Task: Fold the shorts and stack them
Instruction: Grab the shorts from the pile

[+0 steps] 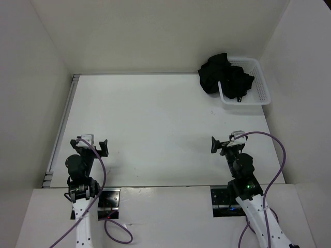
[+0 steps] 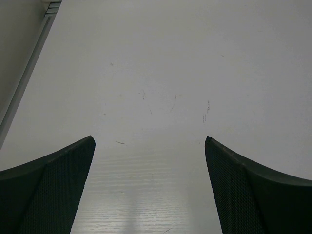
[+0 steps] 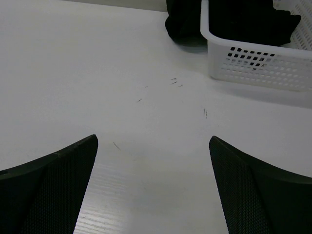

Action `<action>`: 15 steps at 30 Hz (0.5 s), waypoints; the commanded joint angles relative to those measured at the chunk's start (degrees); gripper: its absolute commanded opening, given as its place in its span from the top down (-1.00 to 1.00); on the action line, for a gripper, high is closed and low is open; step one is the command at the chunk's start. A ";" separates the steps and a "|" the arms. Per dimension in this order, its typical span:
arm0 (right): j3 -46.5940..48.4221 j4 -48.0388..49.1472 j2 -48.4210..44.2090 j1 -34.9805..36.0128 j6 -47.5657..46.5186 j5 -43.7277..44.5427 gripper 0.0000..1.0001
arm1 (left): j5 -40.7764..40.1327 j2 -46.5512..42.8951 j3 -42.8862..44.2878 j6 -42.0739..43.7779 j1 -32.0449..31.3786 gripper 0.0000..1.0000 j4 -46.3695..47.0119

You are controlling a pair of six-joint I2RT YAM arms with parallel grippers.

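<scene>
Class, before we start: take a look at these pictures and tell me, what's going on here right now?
Nothing is being handled yet. The black shorts lie crumpled at the far right corner of the table, partly in the white basket and spilling over its left rim. Both arms sit near their bases, with the left claw and right claw open and empty.

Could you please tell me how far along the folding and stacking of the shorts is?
Nothing looks done yet. The shorts lie in a crumpled black heap, partly in the white basket and partly spilling over its rim. Nothing is in hand: the left gripper and right gripper sit near their bases, jaws open and empty. Pulling out, folding and stacking are all still to do.
</scene>
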 commanded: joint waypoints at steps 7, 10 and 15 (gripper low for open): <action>-0.28 3.74 -0.53 0.40 -22.87 -23.14 -0.99 | 19.50 -1.30 -0.15 0.21 0.05 -1.00 -0.17; 2.45 -8.35 -0.53 0.40 -75.43 -43.98 -0.99 | 30.28 -1.30 0.64 0.21 0.05 -1.00 2.43; 1.45 24.68 1.39 0.40 -67.36 -49.36 -0.99 | 39.94 0.09 -0.24 0.21 -0.47 -1.00 10.22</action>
